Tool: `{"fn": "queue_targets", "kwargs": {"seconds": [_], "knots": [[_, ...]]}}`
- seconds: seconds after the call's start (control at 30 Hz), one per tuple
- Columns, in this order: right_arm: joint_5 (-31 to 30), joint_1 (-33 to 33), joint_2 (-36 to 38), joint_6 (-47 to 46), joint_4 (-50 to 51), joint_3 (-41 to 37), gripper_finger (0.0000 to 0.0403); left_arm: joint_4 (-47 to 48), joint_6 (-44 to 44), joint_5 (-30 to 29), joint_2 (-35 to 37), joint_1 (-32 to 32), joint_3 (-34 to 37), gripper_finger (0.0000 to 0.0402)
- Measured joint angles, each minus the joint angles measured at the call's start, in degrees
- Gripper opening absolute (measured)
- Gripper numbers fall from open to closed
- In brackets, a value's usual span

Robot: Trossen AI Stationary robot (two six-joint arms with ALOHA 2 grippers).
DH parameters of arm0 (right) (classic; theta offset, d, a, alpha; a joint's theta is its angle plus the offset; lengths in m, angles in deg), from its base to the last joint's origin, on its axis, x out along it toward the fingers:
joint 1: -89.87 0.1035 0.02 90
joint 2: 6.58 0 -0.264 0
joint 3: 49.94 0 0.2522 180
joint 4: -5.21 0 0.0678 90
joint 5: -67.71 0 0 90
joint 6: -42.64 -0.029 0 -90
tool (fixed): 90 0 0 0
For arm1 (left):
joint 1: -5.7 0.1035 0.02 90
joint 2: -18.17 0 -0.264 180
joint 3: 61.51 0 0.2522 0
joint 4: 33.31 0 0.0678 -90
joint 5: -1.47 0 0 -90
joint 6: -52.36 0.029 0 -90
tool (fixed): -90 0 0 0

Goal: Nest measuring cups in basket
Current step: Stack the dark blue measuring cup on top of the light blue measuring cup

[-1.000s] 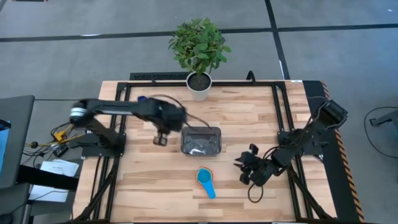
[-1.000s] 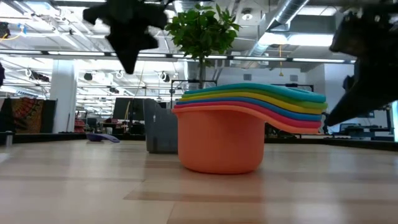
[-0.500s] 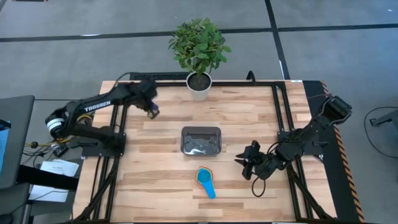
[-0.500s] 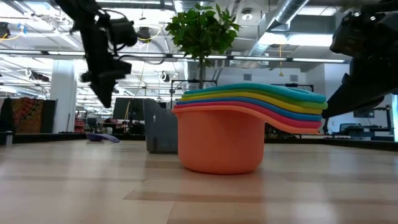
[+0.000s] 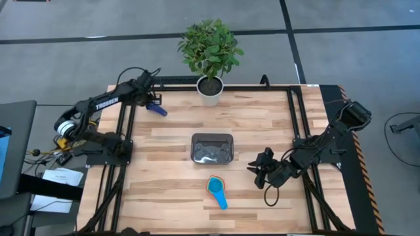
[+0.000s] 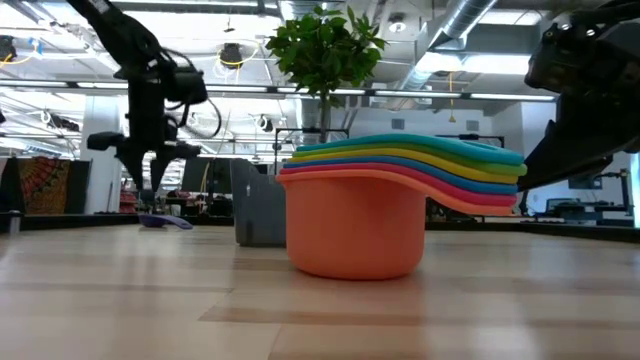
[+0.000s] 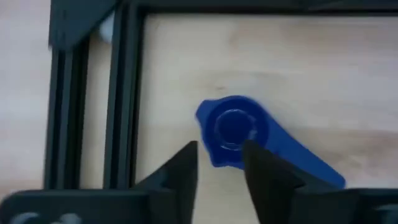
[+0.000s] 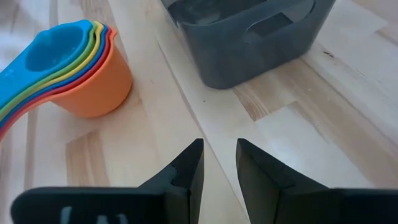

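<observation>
A nested stack of measuring cups [image 5: 216,190], orange outside and light blue on top, stands on its base on the table near the front; it also shows in the low view [image 6: 370,225] and the right wrist view [image 8: 68,68]. The dark grey basket [image 5: 212,147] sits at the table's middle. A single dark blue cup [image 5: 156,109] lies at the far left, bowl down [image 7: 233,130]. My left gripper [image 5: 151,99] hangs just above it, open, with fingertips [image 7: 221,158] beside the bowl. My right gripper [image 5: 257,172] is open and empty [image 8: 219,155], right of the stack.
A white plant pot [image 5: 210,90] with a leafy plant stands at the far edge. Dark frame rails [image 5: 128,131] run along the table's left, far and right sides. Bare wood lies between the basket and the stack.
My left gripper has swung from beside the basket's left end toward the table's far left corner and come down over the dark blue cup. The cups and the basket have stayed where they were.
</observation>
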Motion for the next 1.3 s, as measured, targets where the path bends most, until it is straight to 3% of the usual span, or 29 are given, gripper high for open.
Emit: {"fn": "queue_targets", "kwargs": {"seconds": [0.27,0.4,0.5,0.67,1.07,1.3], "knots": [[0.7,0.0,0.0,-0.5,0.0,0.0,0.0118,-1.8,-5.1,-2.1,-8.0,0.4,-0.6,0.0198],[1.4,0.0,0.0,-0.7,0.0,0.0,0.0118,-2.2,-5.1,0.3,-11.4,1.5,-0.6,0.0211],[1.4,0.0,0.0,-0.8,0.2,0.0,0.0118,-1.9,-5.7,-1.5,-12.7,1.2,-1.0,0.0207],[1.5,0.0,0.0,-0.9,0.2,0.0,0.0118,-2.1,-7.0,-2.3,-13.2,1.1,-1.4,0.0171],[1.4,0.5,0.0,-2.0,0.2,0.0,0.0118,-2.2,-7.0,-3.0,-13.2,1.1,-1.4,0.0014],[1.3,3.0,0.0,-4.2,0.2,0.0,0.0118,-1.7,-3.3,-2.5,-13.2,0.4,-1.3,0.0002]]}}
